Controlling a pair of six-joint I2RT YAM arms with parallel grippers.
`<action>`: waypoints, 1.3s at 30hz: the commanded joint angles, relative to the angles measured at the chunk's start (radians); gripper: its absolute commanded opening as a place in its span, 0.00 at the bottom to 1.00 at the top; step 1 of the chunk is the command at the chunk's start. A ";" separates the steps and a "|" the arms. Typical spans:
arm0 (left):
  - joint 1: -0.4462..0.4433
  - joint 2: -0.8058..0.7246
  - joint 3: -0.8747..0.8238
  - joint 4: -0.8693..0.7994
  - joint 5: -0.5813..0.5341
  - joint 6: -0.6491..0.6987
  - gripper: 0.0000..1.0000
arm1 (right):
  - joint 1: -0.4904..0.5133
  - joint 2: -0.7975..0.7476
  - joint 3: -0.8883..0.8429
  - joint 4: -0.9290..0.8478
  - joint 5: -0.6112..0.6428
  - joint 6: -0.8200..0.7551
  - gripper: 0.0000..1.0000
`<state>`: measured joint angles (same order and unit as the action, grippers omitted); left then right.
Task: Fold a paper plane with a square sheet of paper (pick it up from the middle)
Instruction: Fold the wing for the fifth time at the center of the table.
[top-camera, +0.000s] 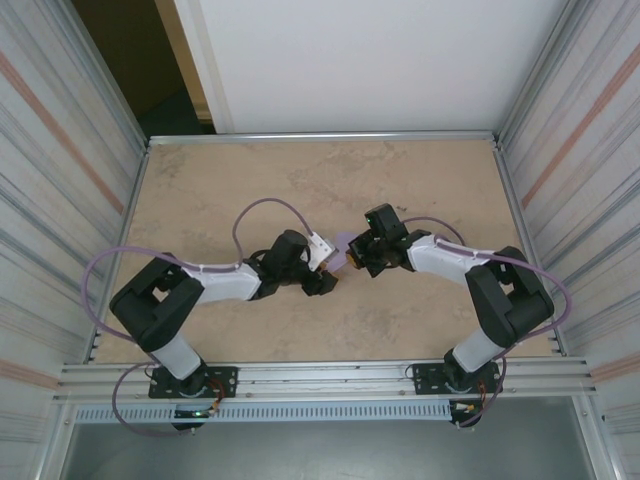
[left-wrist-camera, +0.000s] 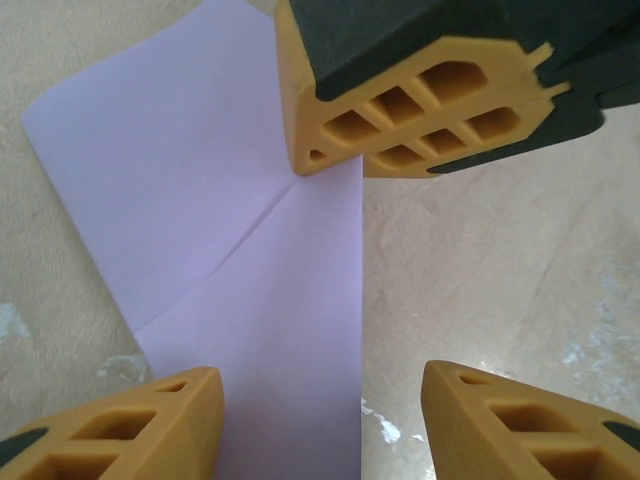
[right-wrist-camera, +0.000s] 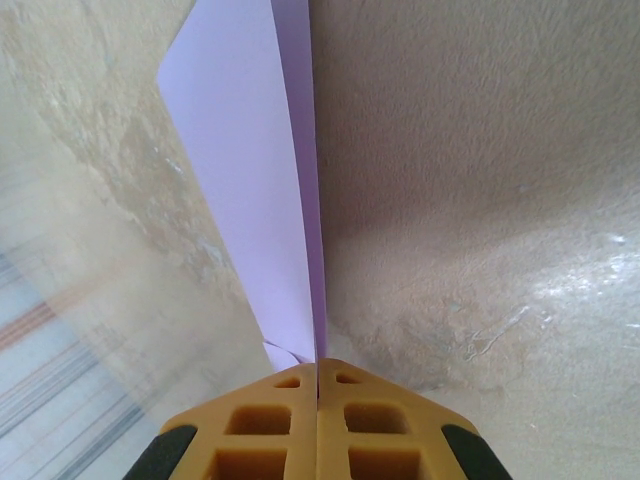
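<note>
- Right end effector (right-wrist-camera: 317, 368) is clenched, both orange fingers pressed flat together on the square sheet of paper (right-wrist-camera: 255, 170), gripping it at its near end.
- From that pinch the lavender sheet runs straight up the right wrist view, long axis from 6 to 12 o'clock. Two layers show, and the wider flap fans off toward 11 o'clock.
- Left end effector (left-wrist-camera: 320, 388) is released, fingers wide apart. One tip sits over the paper's lower corner at 7 o'clock, the other over bare table at 5 o'clock.
- In the left wrist view the sheet (left-wrist-camera: 230, 230) shows a crease running from the right arm's fingertip down toward 8 o'clock. Its straight edge runs from 12 to 6 o'clock.
- From above, the paper (top-camera: 342, 243) is a small lavender patch between the two end effectors, mid-table (top-camera: 300, 180). The left one (top-camera: 324, 282) is at its 7 o'clock and the right one (top-camera: 360, 256) at its 4 o'clock.
</note>
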<state>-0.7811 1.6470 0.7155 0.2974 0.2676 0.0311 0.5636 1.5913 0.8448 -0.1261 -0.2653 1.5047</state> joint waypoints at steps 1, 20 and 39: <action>-0.004 0.020 0.041 0.035 0.000 0.109 0.52 | 0.015 0.031 0.035 -0.066 -0.005 0.022 0.00; -0.004 0.099 0.012 0.111 -0.013 0.118 0.30 | 0.007 0.067 0.060 -0.063 -0.060 0.055 0.20; 0.076 0.076 -0.091 0.217 0.125 -0.036 0.19 | -0.105 -0.074 0.039 -0.188 0.053 -0.271 0.67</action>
<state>-0.7296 1.7397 0.6483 0.4599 0.3222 0.0658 0.4583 1.5497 0.8757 -0.2821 -0.2516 1.3567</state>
